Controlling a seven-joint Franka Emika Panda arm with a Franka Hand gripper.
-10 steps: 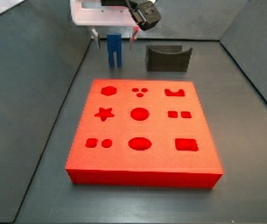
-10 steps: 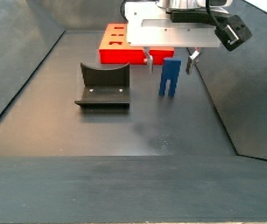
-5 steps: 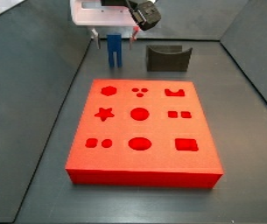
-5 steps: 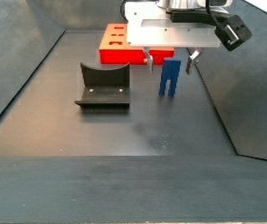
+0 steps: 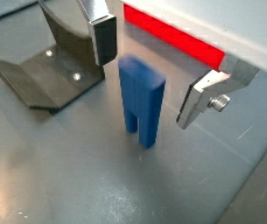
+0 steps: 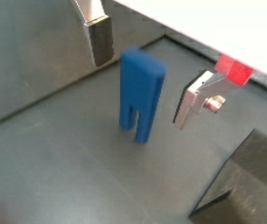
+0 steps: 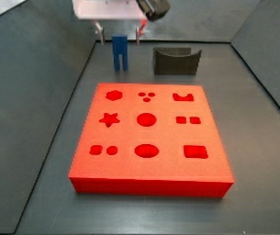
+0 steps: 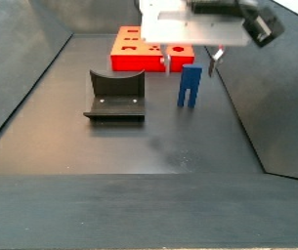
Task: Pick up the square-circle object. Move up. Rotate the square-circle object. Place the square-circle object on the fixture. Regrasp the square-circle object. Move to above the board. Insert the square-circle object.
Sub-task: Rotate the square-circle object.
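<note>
**Gripper spread wide around the standing blue piece**

The gripper (image 5: 153, 74) hangs over the blue piece (image 5: 142, 101) with its jaws released: in both wrist views the two silver fingers (image 6: 98, 35) stand well out to either side of the piece, with a clear gap on each side and no contact. In a side view the gripper (image 8: 191, 64) sits just above the top of the piece.

The board (image 7: 151, 138), the largest thing here, lies flat on the grey floor, its shaped recesses facing up. Measured from it, everything else sits past its far short edge in a side view: the piece (image 7: 120, 53) just beyond one far corner, the fixture (image 7: 175, 61) just beyond the other.

The fixture (image 8: 113, 96) stands beside the piece, apart from it, its notched upright wall and flat base plate plain in a wrist view (image 5: 48, 66).

The blue piece (image 8: 188, 86) stands upright on the floor on its two prongs, a slit between them visible in a wrist view (image 6: 139, 94).
</note>
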